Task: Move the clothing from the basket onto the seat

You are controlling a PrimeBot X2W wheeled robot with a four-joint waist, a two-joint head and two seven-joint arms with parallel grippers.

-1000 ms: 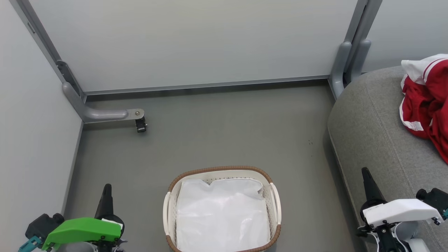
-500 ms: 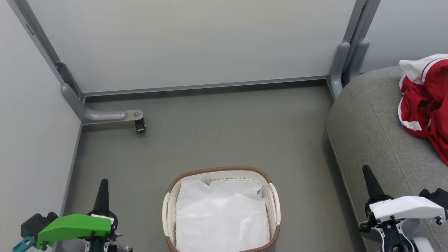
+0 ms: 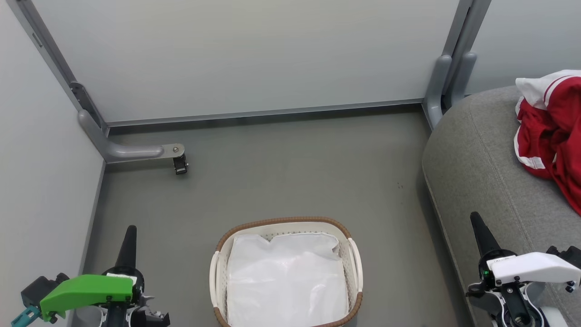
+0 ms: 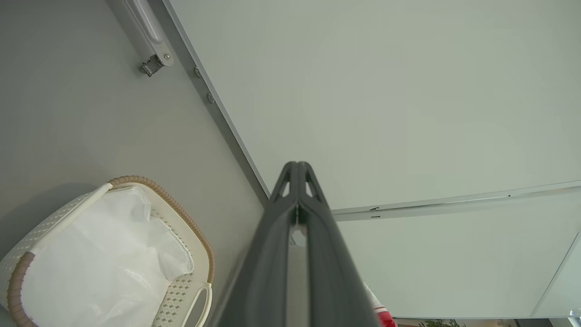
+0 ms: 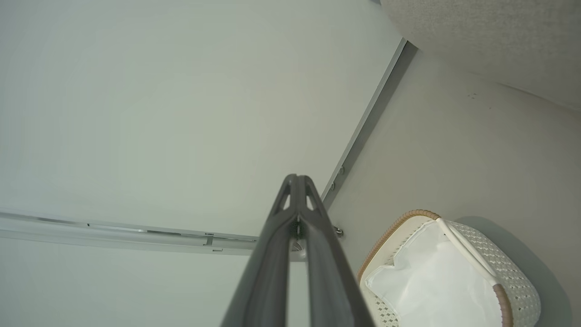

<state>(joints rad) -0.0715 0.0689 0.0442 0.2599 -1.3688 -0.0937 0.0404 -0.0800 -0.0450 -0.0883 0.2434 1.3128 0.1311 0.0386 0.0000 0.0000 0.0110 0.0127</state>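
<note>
The red clothing (image 3: 551, 136) with white stripes lies crumpled on the grey seat (image 3: 481, 159) at the right edge of the head view. On the floor at bottom centre stands the white basket (image 3: 218, 268) with its brown rim; inside it lies a plain white sheet (image 3: 286, 277). My left gripper (image 3: 130, 229) is shut and holds nothing, low at the left, well apart from the basket. My right gripper (image 3: 475, 217) is shut on nothing too, by the seat's front edge. The basket (image 4: 179, 209) shows in the left wrist view, and the basket (image 5: 504, 272) shows in the right wrist view.
Pale partition walls close the space at the back and left. A grey support foot with a caster (image 3: 180, 164) juts onto the floor at the back left. Another grey post (image 3: 438, 86) stands at the back beside the seat. Open grey floor (image 3: 290, 172) lies between basket and wall.
Both grippers have risen a little higher in the head view. The scene has shifted slightly left, a small camera move. Basket and clothing lie as before.
</note>
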